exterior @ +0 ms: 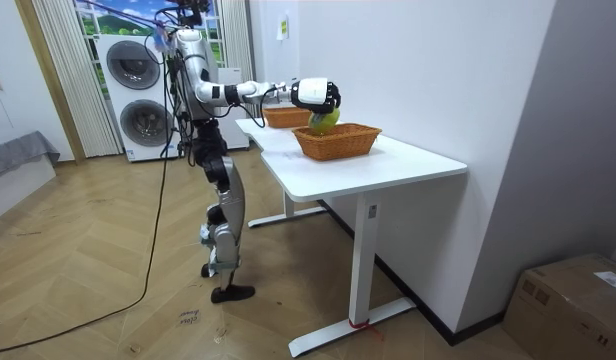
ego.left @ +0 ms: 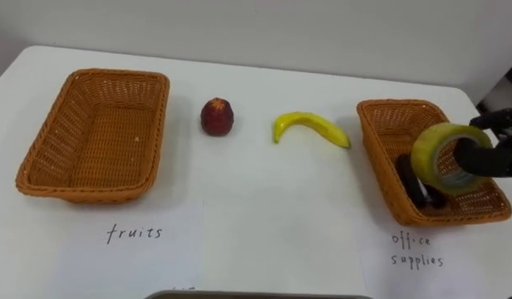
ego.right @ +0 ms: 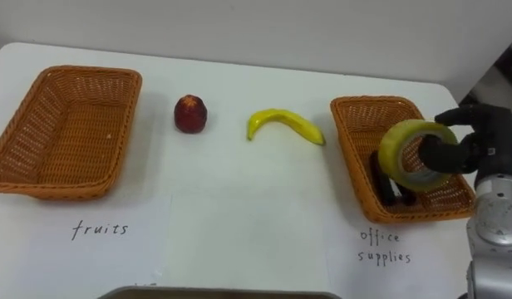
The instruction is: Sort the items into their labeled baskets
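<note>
My right hand is shut on a yellow roll of tape, holding it upright just above the right wicker basket, which stands over a sheet marked office supplies. A dark object lies in that basket under the roll. A red apple and a yellow banana lie on the white table between the baskets. The left wicker basket, over a sheet marked fruits, holds nothing. In the room view I stand at the table's side with the right hand stretched over the basket.
Two paper labels lie near the table's front edge, fruits and office supplies. A wall runs behind the table. In the room view, washing machines stand behind me and a cardboard box sits on the floor at the right.
</note>
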### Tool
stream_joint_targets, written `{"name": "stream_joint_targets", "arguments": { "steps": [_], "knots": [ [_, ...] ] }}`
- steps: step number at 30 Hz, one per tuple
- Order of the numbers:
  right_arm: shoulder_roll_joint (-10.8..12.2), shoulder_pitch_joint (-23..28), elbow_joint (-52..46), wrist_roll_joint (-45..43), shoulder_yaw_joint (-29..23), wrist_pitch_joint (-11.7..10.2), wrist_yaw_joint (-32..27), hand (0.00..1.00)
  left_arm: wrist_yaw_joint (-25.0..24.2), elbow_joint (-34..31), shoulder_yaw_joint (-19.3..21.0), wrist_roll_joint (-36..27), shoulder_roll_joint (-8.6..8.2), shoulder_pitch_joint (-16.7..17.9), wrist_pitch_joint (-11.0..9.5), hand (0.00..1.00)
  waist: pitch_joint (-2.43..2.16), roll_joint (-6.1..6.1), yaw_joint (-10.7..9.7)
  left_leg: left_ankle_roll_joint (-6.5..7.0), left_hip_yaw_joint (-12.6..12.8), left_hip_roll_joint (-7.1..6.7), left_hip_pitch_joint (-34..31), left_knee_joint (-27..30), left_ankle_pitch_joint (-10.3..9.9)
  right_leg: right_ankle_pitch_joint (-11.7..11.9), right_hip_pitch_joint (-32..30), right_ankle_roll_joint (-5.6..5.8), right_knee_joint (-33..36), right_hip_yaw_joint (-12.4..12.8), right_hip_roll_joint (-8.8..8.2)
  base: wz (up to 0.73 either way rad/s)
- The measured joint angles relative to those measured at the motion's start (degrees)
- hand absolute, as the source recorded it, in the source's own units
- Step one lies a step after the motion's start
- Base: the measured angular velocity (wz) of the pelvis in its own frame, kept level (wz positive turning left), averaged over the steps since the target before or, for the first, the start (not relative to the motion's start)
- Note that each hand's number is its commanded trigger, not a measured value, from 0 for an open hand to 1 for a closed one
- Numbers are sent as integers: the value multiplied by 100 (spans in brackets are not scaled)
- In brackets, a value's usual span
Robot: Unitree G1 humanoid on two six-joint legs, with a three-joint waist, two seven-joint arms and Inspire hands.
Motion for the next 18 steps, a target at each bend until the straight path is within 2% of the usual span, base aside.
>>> {"name": "stream_joint_targets", "arguments": {
  "steps": [5,6,7,8,9,10,18],
  "knots": [
    [0,0,91,-7,0,0,-3,99,3,2,18,-1,14,6,3,0,16,-47,11,0,-3,2,29,-8,0,0,24,0,-1,6,2,0],
    [0,0,124,-5,1,0,-3,89,3,3,18,-1,19,6,4,0,20,-59,11,0,-3,2,29,-8,0,0,25,0,-1,6,3,0],
    [0,0,225,-5,1,0,-3,62,3,4,18,-1,24,5,5,0,22,-86,14,0,-4,2,29,-8,0,0,25,0,-2,6,3,0],
    [0,0,312,-6,1,1,-2,44,2,14,13,-8,24,5,5,0,27,-104,16,0,-3,2,28,-7,0,0,27,0,-2,6,2,0],
    [0,0,341,-6,1,2,-2,7,-1,24,9,-18,24,5,6,0,31,-110,16,0,-3,1,28,-6,-1,0,27,0,-2,6,1,0],
    [0,0,383,-5,1,3,-2,0,-8,40,4,-27,23,3,11,0,36,-118,14,2,-3,-1,27,-6,-1,0,27,0,-1,7,0,0],
    [0,-2,452,-15,1,1,11,0,-64,61,6,-25,23,3,24,0,51,-93,16,2,-1,0,27,-4,-2,0,26,0,-2,7,2,0]
  ]
}}
